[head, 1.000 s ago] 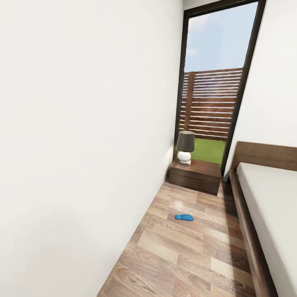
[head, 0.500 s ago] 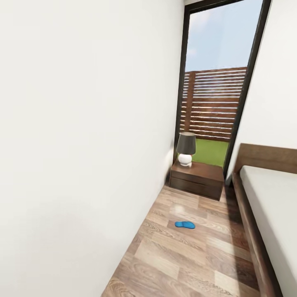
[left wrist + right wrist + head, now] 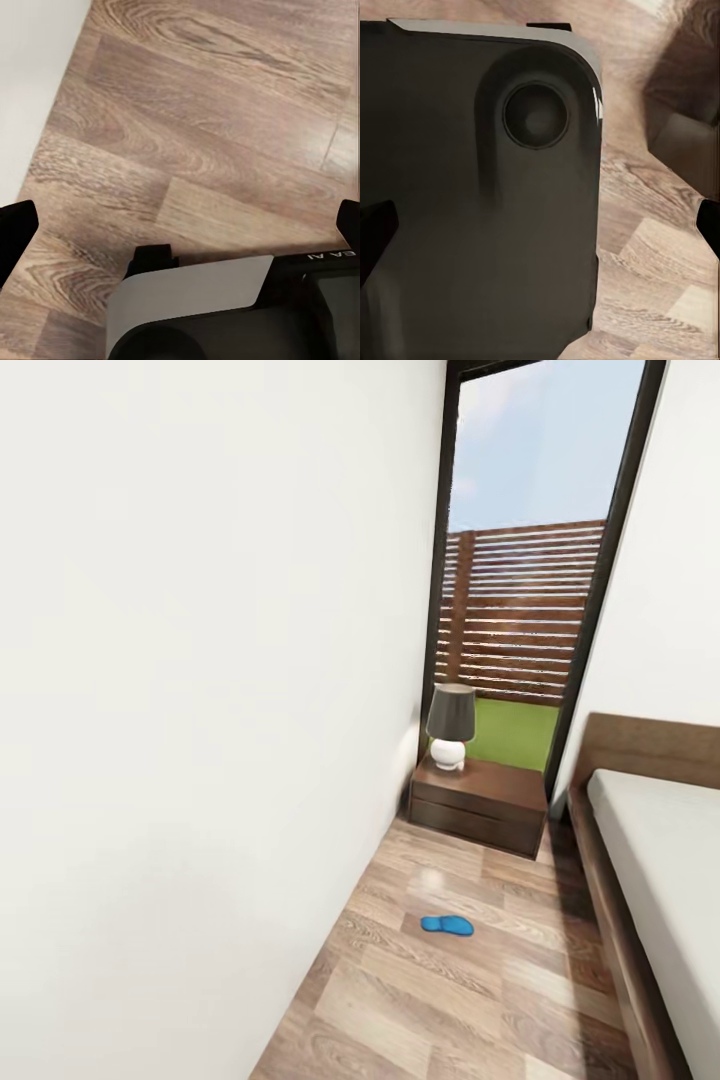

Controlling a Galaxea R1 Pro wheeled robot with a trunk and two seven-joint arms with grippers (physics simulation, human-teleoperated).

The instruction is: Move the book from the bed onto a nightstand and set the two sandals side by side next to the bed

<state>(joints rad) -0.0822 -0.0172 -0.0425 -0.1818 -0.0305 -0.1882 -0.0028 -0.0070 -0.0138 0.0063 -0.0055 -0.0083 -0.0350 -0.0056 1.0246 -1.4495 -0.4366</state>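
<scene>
One bright blue sandal (image 3: pixel 447 926) lies flat on the wooden floor between the white wall and the bed (image 3: pixel 665 860). Beyond it, in the corner, stands the dark brown nightstand (image 3: pixel 480 802) with a black-shaded lamp (image 3: pixel 450 724) on top. The bed's grey-white mattress and brown frame run along the right edge. The book is out of view. My left gripper (image 3: pixel 180 229) hangs open over bare floor, black fingertips (image 3: pixel 15 234) at the picture's sides. My right gripper (image 3: pixel 540 225) is open too, with my black body panel (image 3: pixel 472 187) in front of it.
A white wall (image 3: pixel 200 710) closes the left side of a narrow floor strip (image 3: pixel 450 1000). Behind the nightstand a tall dark-framed glass door (image 3: pixel 530 560) shows a slatted fence and grass. The wooden headboard (image 3: pixel 650 745) rises at the far right.
The whole head view has shifted: the camera has come nearer, and the sandal, nightstand and bed now sit lower and larger in the picture. Nothing in the room itself moved.
</scene>
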